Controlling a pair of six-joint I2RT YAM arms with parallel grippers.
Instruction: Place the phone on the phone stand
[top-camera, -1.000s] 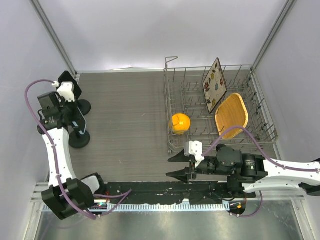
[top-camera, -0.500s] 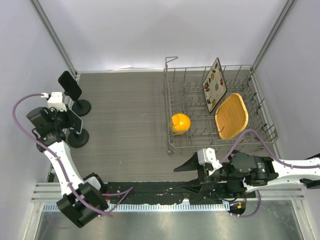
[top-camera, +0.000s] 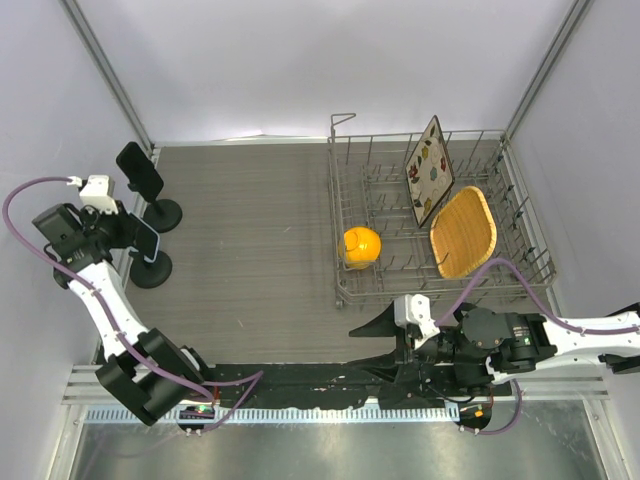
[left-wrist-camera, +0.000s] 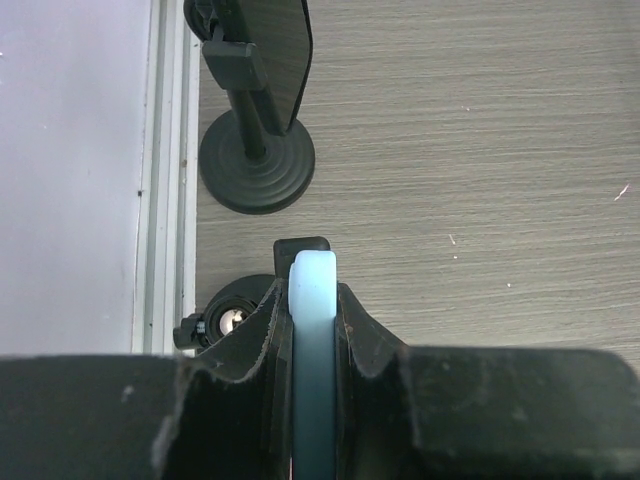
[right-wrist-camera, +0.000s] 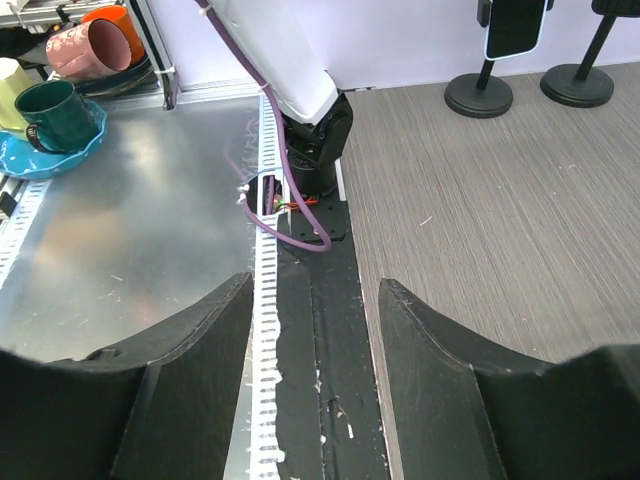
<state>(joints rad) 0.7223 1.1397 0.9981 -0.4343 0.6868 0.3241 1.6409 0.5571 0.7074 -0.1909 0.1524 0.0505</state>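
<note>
Left gripper (left-wrist-camera: 313, 330): clamped on the phone (left-wrist-camera: 313, 275), over the free phone stand (top-camera: 151, 270).
Right gripper (right-wrist-camera: 315, 292): jaws stood apart.
Remaining: seating and release, it seemed.

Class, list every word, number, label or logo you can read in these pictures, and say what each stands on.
No text can be read.
Plate in the rack: small pictures only; any lettering is too small to tell.
Held phone and other phone: no writing shows.
Pink mug and green mug: plain.
</note>
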